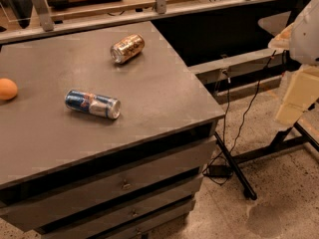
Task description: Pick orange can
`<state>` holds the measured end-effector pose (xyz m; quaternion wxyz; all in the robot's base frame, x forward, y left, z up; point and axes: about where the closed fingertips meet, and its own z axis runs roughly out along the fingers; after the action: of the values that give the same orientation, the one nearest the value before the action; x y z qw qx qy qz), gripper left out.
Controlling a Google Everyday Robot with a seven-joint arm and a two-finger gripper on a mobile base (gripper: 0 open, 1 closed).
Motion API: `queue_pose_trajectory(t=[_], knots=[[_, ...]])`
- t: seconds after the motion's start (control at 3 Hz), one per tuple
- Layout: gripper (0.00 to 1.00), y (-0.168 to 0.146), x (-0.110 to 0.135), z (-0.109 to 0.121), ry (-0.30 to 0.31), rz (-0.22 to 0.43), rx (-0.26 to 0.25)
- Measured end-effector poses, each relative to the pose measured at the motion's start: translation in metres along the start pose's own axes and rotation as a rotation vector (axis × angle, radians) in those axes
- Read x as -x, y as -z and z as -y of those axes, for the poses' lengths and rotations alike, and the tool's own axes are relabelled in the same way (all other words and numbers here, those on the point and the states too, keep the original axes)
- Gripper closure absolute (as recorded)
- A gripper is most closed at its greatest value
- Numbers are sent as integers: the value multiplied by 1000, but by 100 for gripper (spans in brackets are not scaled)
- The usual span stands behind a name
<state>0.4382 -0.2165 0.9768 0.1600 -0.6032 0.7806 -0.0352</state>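
Cream gripper [295,101] hangs right of the cabinet [164,108], over the floor [279,203], holding nothing you can see; spread or pressed, you cannot tell | orange can [127,48] lies sideways on the cabinet top's far part.

A blue can [92,104] was laid on the table [164,98], orange can [127,48] beyond it, ball [7,89] to its left, gripper [294,106] well off to its right.

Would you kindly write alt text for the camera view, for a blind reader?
An orange can lies on its side on a grey drawer cabinet, with a blue-and-silver can and an orange ball nearby. The gripper hangs beyond the cabinet's right edge.
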Motion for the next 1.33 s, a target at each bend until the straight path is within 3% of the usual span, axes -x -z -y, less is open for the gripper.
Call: queue_pose_trajectory(t=[0.33,1.33], knots=[[0,1,0,1,1,0,-2],[0,-17,28,61,187,-41,-7]])
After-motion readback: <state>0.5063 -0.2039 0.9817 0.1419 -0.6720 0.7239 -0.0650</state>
